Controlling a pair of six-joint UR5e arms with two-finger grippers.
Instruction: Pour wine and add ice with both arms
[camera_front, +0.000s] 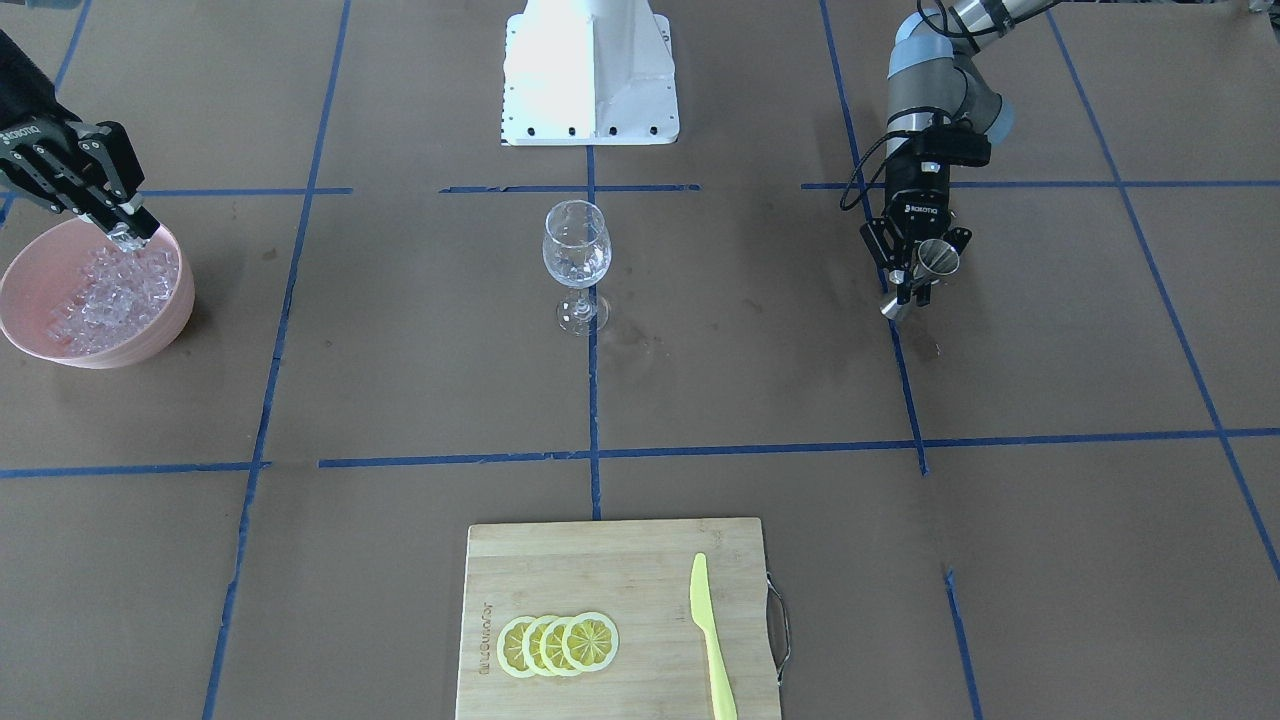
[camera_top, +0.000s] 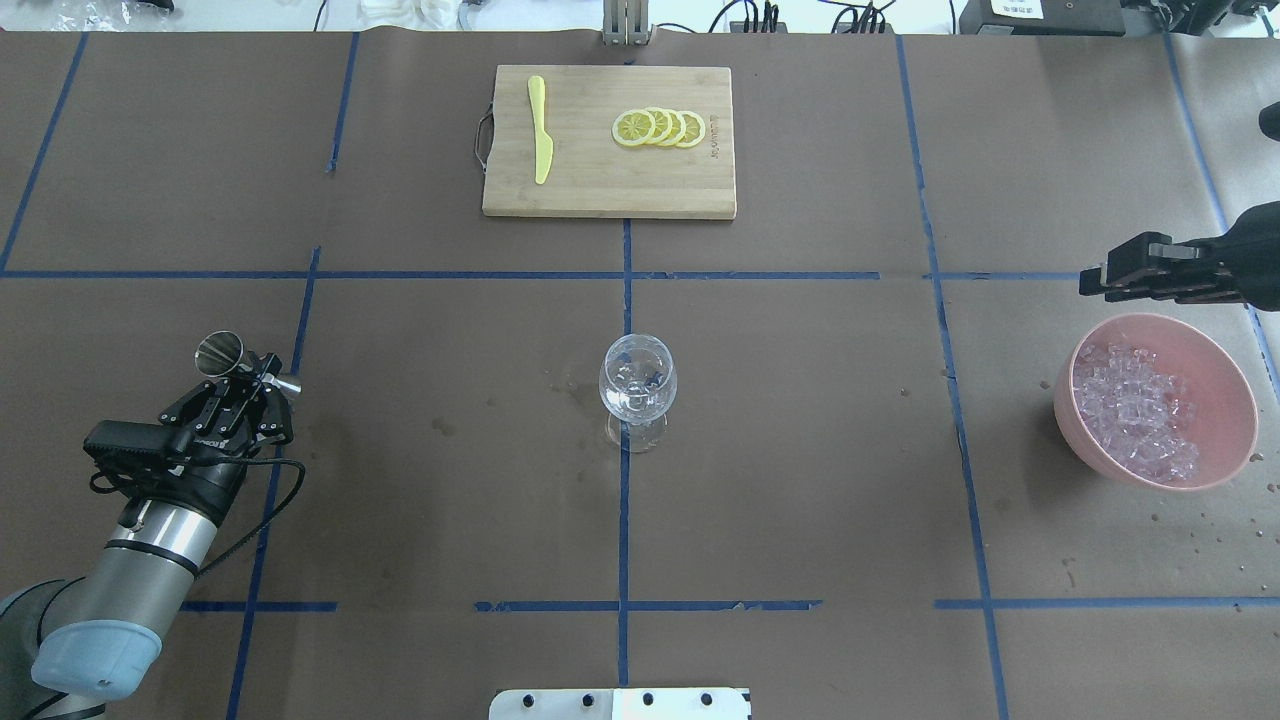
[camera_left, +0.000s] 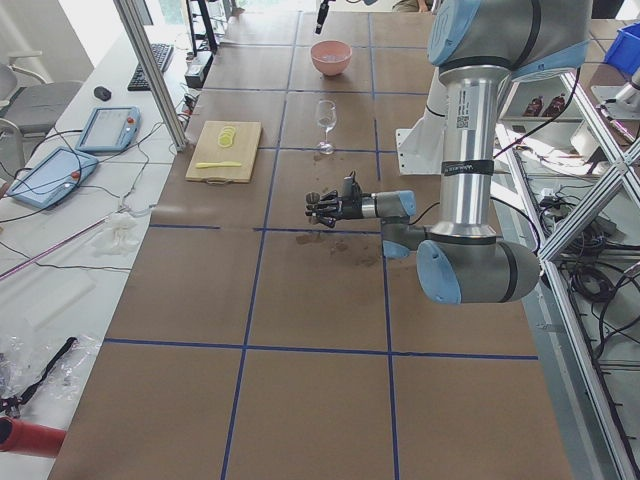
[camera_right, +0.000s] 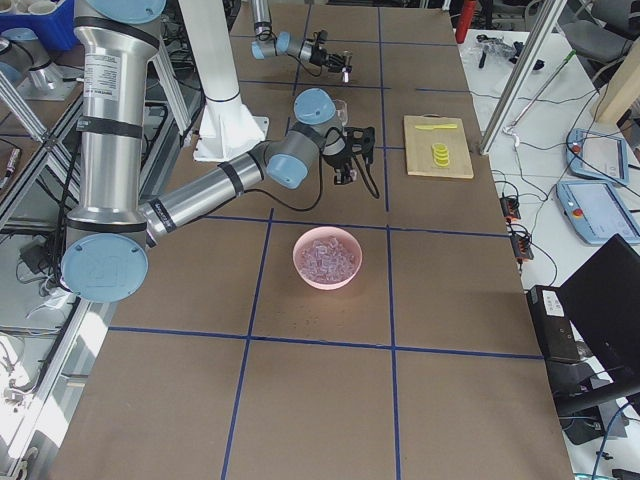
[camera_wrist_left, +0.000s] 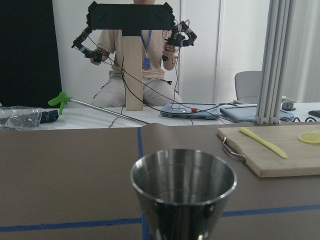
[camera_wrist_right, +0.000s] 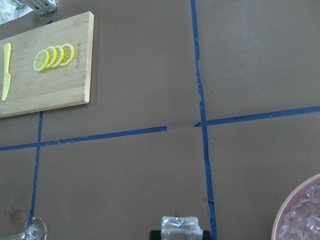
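Note:
My left gripper (camera_front: 915, 285) is shut on a small steel jigger (camera_front: 935, 258), held above the table on my left side; the jigger also shows in the overhead view (camera_top: 222, 352) and fills the left wrist view (camera_wrist_left: 183, 195). A clear stemmed glass (camera_top: 637, 380) with ice in it stands upright at the table's middle. My right gripper (camera_front: 128, 232) is shut on one clear ice cube (camera_wrist_right: 181, 225), high above the table, off to the side of a pink bowl (camera_top: 1230, 380) that holds a heap of ice (camera_top: 1135, 405).
A wooden cutting board (camera_top: 600, 190) lies at the far middle edge, with several lemon slices (camera_top: 660, 127) and a yellow plastic knife (camera_top: 540, 140) on it. The white pedestal (camera_front: 590, 70) stands at my side of the table. Blue tape lines cross the brown cover.

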